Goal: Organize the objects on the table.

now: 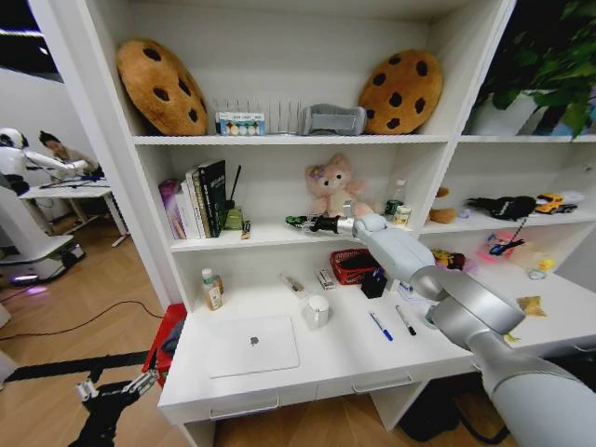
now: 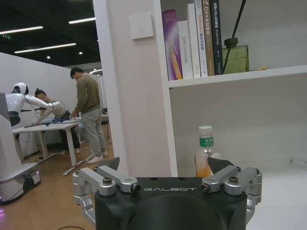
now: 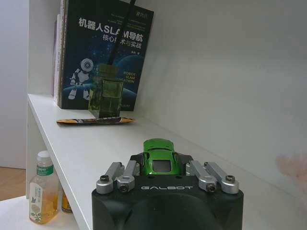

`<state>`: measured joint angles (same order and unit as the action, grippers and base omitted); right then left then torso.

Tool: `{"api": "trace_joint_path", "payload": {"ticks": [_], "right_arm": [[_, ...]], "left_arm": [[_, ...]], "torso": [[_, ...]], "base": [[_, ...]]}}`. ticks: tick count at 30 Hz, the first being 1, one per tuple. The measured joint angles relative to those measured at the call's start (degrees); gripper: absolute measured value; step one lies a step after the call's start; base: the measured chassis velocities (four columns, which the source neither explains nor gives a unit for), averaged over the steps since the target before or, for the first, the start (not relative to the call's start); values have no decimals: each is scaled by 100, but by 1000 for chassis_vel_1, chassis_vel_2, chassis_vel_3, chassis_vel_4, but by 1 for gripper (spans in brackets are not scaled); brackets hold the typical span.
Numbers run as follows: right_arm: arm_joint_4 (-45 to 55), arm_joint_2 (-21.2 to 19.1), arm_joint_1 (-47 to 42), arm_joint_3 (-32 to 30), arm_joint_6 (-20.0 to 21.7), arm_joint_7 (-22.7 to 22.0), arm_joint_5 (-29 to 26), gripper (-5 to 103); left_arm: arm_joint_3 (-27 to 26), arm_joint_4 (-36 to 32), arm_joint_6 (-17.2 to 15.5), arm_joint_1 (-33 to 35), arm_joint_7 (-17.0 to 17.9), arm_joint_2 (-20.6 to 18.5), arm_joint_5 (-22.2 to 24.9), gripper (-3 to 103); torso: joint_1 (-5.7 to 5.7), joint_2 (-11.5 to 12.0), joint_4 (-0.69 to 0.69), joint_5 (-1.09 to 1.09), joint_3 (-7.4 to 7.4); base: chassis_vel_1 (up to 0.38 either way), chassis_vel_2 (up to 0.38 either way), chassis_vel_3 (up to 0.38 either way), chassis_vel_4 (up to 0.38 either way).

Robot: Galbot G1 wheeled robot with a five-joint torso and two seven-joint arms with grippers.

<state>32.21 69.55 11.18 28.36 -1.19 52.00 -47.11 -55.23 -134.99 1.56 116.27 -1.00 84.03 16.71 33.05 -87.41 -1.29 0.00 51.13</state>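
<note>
**Toy car held over the middle shelf**

White desk [image 1: 372, 358] and built-in shelving make up the scene. Nearest, low and off the desk's left corner, the left gripper [image 1: 116, 386] hangs idle with its fingers spread wide, nothing between them. On the desk top lie the silver laptop [image 1: 252, 345], a white mug [image 1: 318, 310], a blue pen [image 1: 380, 326] and a black pen [image 1: 406, 320], with the green-labelled bottle [image 1: 211, 290] standing toward the back left.

Farther in, the right arm reaches to the middle shelf [image 1: 270, 237], where the right gripper [image 1: 300, 223] pinches the tiny green toy car [image 3: 159, 159] between its fingers, just above the shelf board and in front of the pink plush toy [image 1: 332, 185]. Beyond it stand a green glass diffuser [image 3: 106, 95] and a row of books.

The risk, as I judge it, is release: the car has wheels, so dropped from any height or nudged by a withdrawing finger, it could roll off the shelf's front edge onto the desk.

Readable writing: "GALBOT" on both wrist housings, and "SLAM" and "ROBOT" on the dark book cover [image 3: 105, 52], among Chinese characters.
</note>
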Motion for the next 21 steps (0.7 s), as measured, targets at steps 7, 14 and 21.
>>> {"api": "trace_joint_path", "payload": {"ticks": [7, 14, 21], "right_arm": [[67, -82, -87, -5, 18, -59, 112, 36], [263, -212, -123, 135, 22, -385, 110, 35], [422, -274, -174, 97, 98, -598, -50, 57]], "left_arm": [[0, 0, 0, 0, -1, 0, 0, 100], [0, 0, 0, 0, 0, 0, 0, 100], [0, 0, 0, 0, 0, 0, 0, 100]], "torso": [[0, 0, -1, 1, -1], [-2, -2, 0, 0, -2], [0, -1, -1, 1, 0]], "base": [[0, 0, 0, 0], [0, 0, 0, 0], [0, 0, 0, 0]]}}
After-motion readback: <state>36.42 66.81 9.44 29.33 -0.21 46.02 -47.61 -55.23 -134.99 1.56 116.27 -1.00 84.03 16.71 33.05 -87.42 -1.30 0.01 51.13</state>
